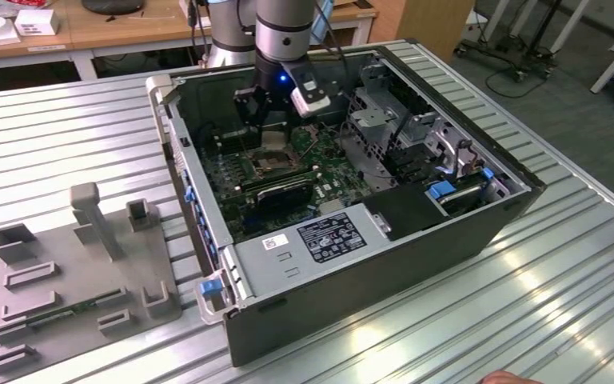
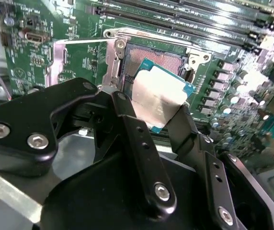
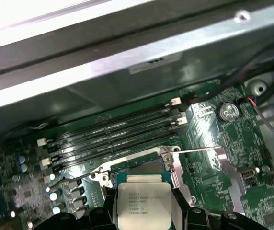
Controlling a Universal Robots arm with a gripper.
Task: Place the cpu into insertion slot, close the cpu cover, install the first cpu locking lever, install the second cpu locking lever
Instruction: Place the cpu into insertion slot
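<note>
My gripper reaches down into the open computer case and is shut on the cpu. In both wrist views the black fingers clamp two opposite edges of the silvery square cpu. It hangs just above the insertion slot, apart from it. The cpu cover stands flipped open beside the slot, the green board showing through its cut-out. A thin wire locking lever sticks out at the slot's corner.
Long black memory slots run along one side of the socket. Case walls, the drive cage and the power supply close in the board. A grey fixture sits on the slatted table at the exterior view's left. A hand shows at the bottom edge.
</note>
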